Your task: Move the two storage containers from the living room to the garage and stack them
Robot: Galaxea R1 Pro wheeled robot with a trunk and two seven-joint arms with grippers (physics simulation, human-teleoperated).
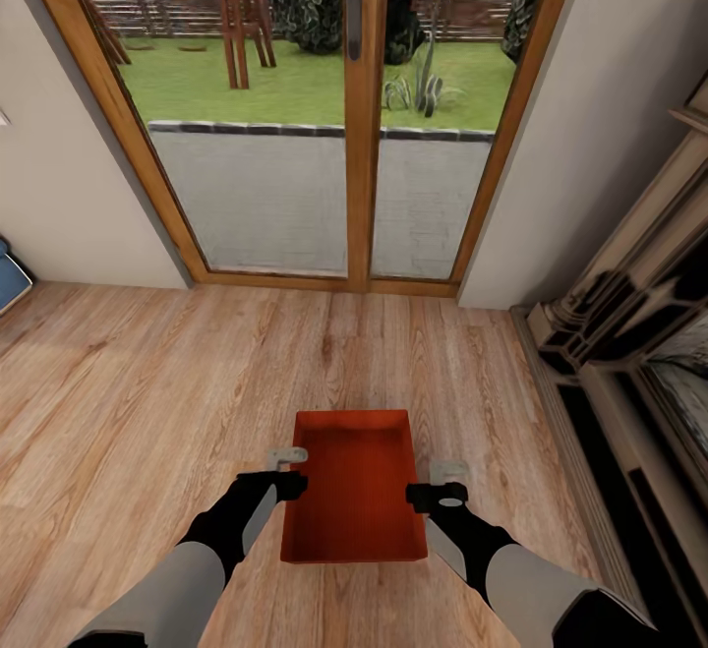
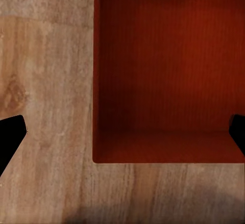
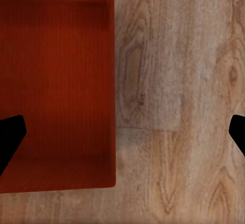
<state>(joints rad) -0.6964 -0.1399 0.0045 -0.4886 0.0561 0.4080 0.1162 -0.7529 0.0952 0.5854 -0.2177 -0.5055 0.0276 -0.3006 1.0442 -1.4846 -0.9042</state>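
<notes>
Robot body. Two arms, each with a light grey forearm shell narrowing to a black wrist section. The left gripper [image 1: 288, 455] and right gripper [image 1: 449, 472] carry pale grey metal end pieces. In both wrist views, black fingertips [image 2: 10, 134] show as dark wedges.

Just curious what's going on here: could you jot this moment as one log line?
place: wood-floored room by glazed door | orange-red rectangular open-top bin on floor | left tool open | right tool open | flanking bin
</notes>
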